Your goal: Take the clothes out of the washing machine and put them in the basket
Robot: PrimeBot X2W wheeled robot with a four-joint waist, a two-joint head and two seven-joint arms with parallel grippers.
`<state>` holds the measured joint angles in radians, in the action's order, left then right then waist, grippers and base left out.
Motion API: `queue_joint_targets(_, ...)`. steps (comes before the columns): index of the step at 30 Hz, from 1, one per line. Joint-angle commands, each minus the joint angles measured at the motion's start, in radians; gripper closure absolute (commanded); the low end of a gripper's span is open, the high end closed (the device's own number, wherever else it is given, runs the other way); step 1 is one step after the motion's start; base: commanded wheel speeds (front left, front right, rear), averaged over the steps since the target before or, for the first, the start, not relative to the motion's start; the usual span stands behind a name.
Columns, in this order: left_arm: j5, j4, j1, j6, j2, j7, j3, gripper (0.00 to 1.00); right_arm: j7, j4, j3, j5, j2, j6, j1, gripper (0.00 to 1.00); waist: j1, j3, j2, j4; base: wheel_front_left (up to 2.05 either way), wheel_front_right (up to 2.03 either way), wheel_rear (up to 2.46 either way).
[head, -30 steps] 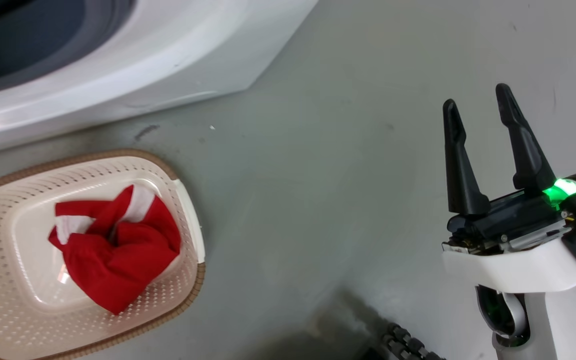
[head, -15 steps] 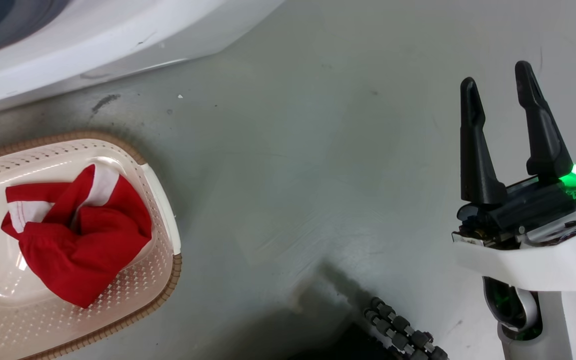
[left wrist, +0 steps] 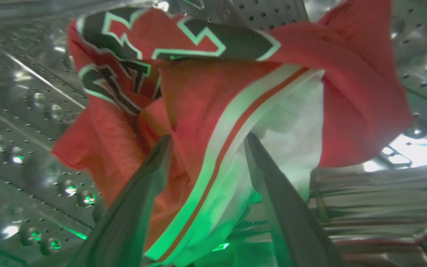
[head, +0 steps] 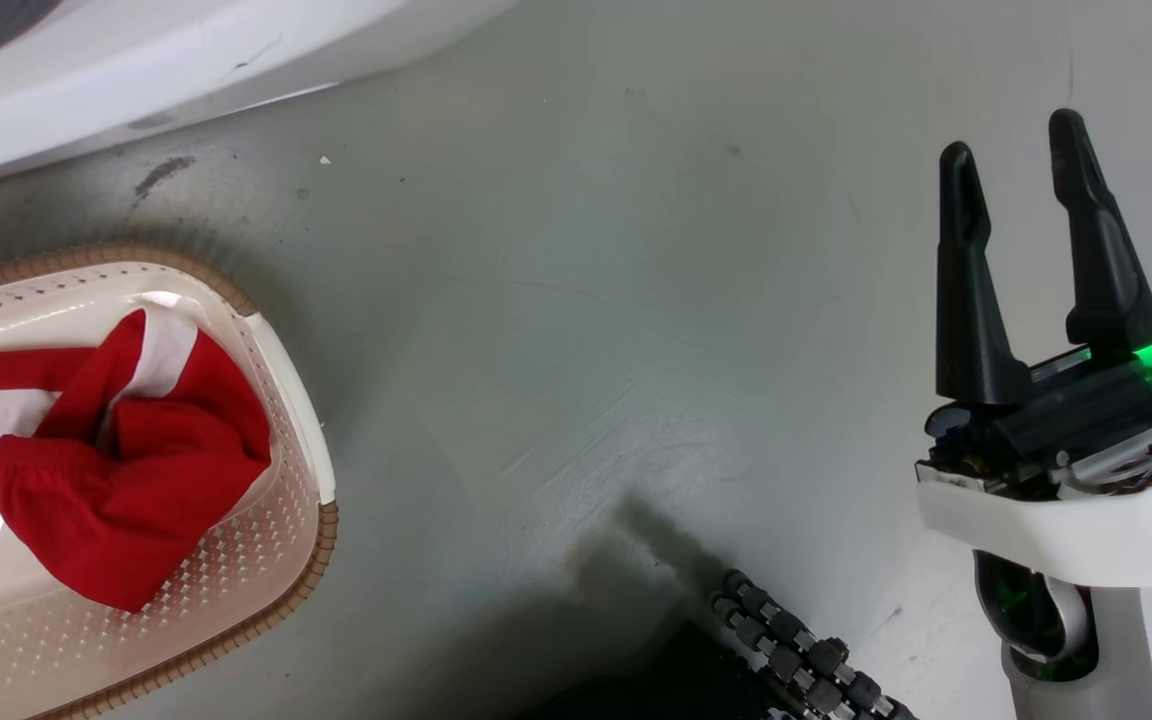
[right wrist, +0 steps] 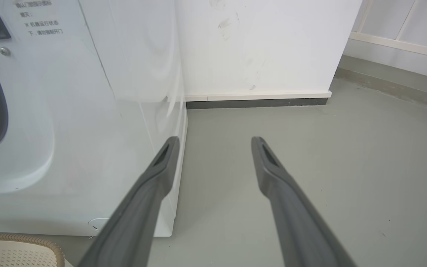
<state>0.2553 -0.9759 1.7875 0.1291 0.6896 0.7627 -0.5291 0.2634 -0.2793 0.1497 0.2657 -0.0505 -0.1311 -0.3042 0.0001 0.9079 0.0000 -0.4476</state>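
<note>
Our left gripper [left wrist: 208, 136] gapes wide, the jersey [left wrist: 198, 92] bunched between its 2 fingertips; our right gripper [head: 1011, 135] gapes empty.

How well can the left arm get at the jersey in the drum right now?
Probably yes: the left tool is inside the drum, its open fingers straddling a fold of the jersey, with nothing between them and the cloth.

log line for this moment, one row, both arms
left gripper: jaws open astride jersey in drum | right gripper: jaws open, empty, over floor | basket: red shorts inside | step: jersey not yet gripped
</note>
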Motion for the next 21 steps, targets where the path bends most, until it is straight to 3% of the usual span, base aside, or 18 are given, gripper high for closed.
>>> queue_joint_targets(1,0.011,0.002,0.01,0.0,0.004,-0.004,-0.011,0.0,0.002,-0.007,-0.005,0.006,0.0,0.001,-0.015,0.0,-0.0001,0.008,0.0,0.0,0.0,0.0,0.0)
queue_joint_targets(20,0.034,-0.098,0.021,0.001,0.005,-0.087,-0.097,0.0,0.002,-0.021,-0.018,0.009,0.0,0.001,-0.002,0.0,-0.0001,0.042,0.0,0.012,0.02,0.02,0.02)
queue_joint_targets(21,0.03,-0.099,0.024,0.001,0.007,-0.102,-0.103,0.65,0.002,-0.021,-0.017,0.008,0.0,0.001,-0.003,0.0,-0.0001,0.044,0.0,0.013,0.0,0.0,0.0)
